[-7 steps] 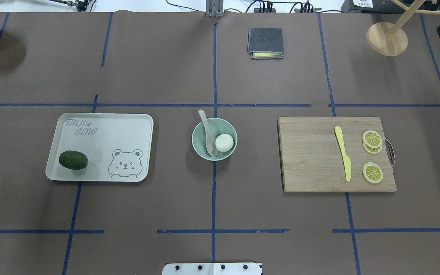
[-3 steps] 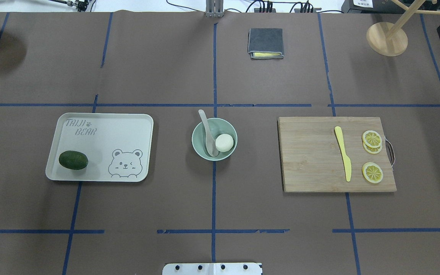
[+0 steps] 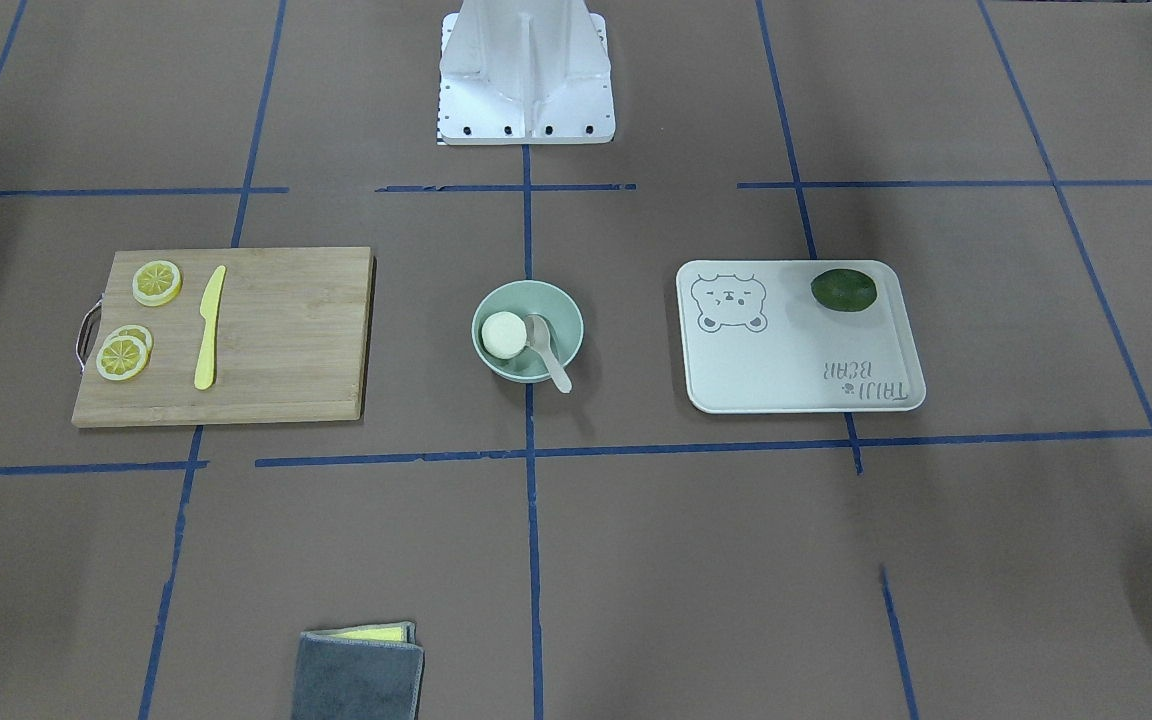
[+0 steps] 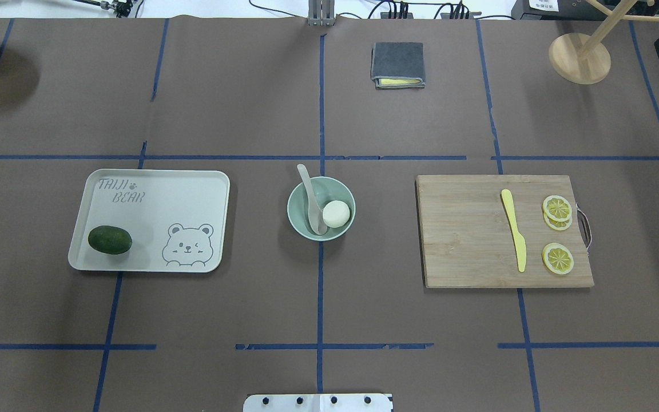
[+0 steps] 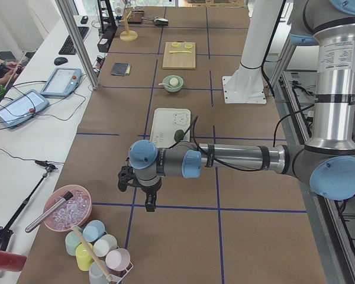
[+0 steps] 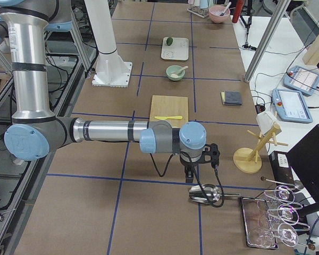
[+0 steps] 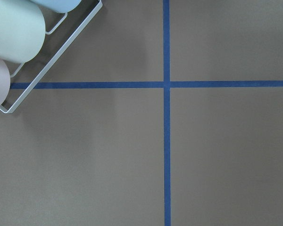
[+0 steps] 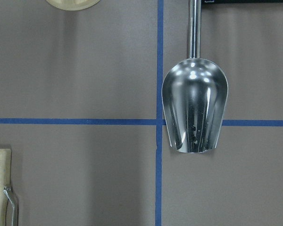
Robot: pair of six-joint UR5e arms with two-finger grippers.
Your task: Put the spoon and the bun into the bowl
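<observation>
The mint-green bowl stands at the table's centre and also shows in the front view. The white bun lies inside it on the right. The pale spoon rests in the bowl with its scoop down and its handle leaning over the far rim. Both show in the front view too: bun, spoon. My left gripper hangs far off at the table's left end, and my right gripper at the right end. I cannot tell whether either is open or shut.
A bear tray holds a dark green fruit. A cutting board carries a yellow knife and lemon slices. A metal scoop lies under the right wrist. A cup rack lies under the left wrist.
</observation>
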